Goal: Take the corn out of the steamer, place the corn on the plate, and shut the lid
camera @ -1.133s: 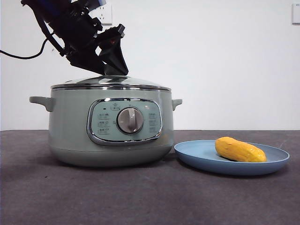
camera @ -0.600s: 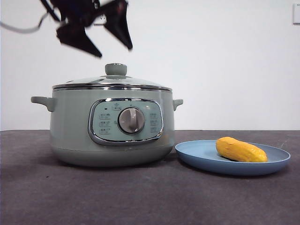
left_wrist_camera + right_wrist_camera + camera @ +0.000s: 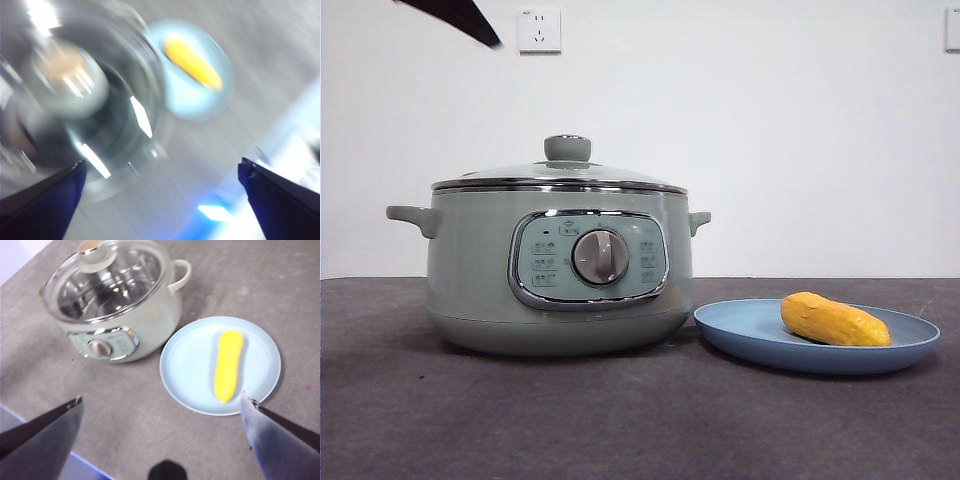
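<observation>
The sage-green steamer (image 3: 558, 270) stands left of centre with the glass lid (image 3: 560, 175) shut on it, its green knob (image 3: 567, 148) free. The yellow corn (image 3: 835, 320) lies on the light-blue plate (image 3: 750, 335) to the steamer's right. My left gripper (image 3: 162, 164) is open and empty high above the lid (image 3: 65, 75); its view is blurred, and only a black tip (image 3: 455, 15) shows in the front view. My right gripper (image 3: 161, 399) is open and empty, high above the table, looking down on the steamer (image 3: 150, 315), the plate (image 3: 190, 365) and the corn (image 3: 228, 365).
The dark grey table (image 3: 640, 420) runs to a white wall with a socket (image 3: 539, 30). The steamer's side handles (image 3: 412, 218) stick out left and right. The plate's rim lies close to the steamer's base.
The left gripper has let go of the lid knob and risen up and to the left, almost out of the front view. The lid stays on the steamer. The corn has not moved.
</observation>
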Robot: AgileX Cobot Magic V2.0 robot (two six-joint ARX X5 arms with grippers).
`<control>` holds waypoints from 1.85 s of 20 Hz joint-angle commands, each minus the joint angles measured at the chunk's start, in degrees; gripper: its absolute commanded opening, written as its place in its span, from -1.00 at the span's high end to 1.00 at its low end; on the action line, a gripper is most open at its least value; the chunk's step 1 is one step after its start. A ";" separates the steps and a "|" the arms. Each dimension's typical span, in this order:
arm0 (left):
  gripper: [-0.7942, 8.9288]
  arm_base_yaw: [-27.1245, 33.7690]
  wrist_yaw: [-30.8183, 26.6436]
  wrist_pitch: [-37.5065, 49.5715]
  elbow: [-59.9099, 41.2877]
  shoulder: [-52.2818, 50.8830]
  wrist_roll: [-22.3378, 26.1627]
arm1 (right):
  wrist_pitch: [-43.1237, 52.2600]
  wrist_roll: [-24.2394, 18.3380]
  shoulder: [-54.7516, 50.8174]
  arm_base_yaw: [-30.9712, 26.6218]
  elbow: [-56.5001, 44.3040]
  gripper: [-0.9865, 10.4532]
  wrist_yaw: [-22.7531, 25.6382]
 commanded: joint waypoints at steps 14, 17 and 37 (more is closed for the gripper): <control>0.67 -0.02 0.57 -9.55 0.15 -7.50 1.95 | -7.15 -4.50 2.91 0.11 -0.33 0.51 -1.55; 0.85 -0.02 0.52 -9.55 0.15 -7.50 1.97 | -7.15 -4.50 2.95 0.11 -0.33 0.84 -1.55; 0.84 0.02 0.46 -7.39 0.15 -7.48 1.95 | -7.15 -4.31 2.95 0.11 -0.33 0.83 -1.31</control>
